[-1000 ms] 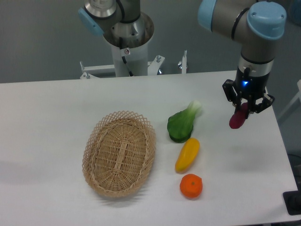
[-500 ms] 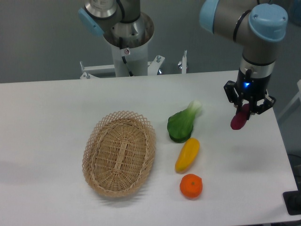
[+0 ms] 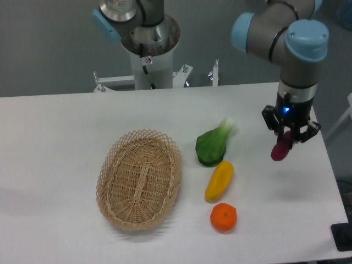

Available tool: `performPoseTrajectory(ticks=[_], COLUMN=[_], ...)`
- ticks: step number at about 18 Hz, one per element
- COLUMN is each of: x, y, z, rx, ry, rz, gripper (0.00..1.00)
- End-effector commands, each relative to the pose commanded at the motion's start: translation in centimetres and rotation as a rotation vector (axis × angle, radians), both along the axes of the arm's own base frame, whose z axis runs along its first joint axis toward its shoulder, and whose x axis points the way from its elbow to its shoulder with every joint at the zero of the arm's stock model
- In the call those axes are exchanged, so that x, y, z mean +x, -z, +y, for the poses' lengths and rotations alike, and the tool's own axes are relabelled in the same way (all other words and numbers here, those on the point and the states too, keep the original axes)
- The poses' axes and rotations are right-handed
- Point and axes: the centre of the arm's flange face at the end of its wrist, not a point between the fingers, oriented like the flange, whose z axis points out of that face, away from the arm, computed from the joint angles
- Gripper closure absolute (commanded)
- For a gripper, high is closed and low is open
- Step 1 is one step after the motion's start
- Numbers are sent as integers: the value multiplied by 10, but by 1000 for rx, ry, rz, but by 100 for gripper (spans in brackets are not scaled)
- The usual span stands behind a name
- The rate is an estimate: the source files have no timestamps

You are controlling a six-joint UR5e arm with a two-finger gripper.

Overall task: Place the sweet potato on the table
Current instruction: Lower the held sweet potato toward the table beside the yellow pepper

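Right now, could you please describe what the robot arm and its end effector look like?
The grey cylindrical robot arm has light-blue rounded joint caps. Its wrist narrows to a black two-finger end effector with a small blue glowing light on its body. A second grey column with a light-blue cap, its base carrying a small red-marked label, stands behind the table.

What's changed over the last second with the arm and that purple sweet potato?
The gripper, shut on the slim purple-magenta sweet potato, has moved down in the picture, over the white table. Nothing was released. The oval wicker basket, green bok choy, yellow pepper and round orange fruit stayed put.
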Motion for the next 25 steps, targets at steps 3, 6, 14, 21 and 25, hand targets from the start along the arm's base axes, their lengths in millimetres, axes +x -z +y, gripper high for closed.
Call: performPoseTrajectory(ticks=[3, 6, 14, 21, 25], x=[-3, -2, 8, 25, 26], y=[36, 69, 110, 128, 129], z=[22, 40, 63, 63, 63], rx=[9, -5, -55, -106, -109], ry=[22, 39, -93, -92, -88], rz=[14, 10, -5, -20, -22], gripper=[67, 67, 67, 66, 63])
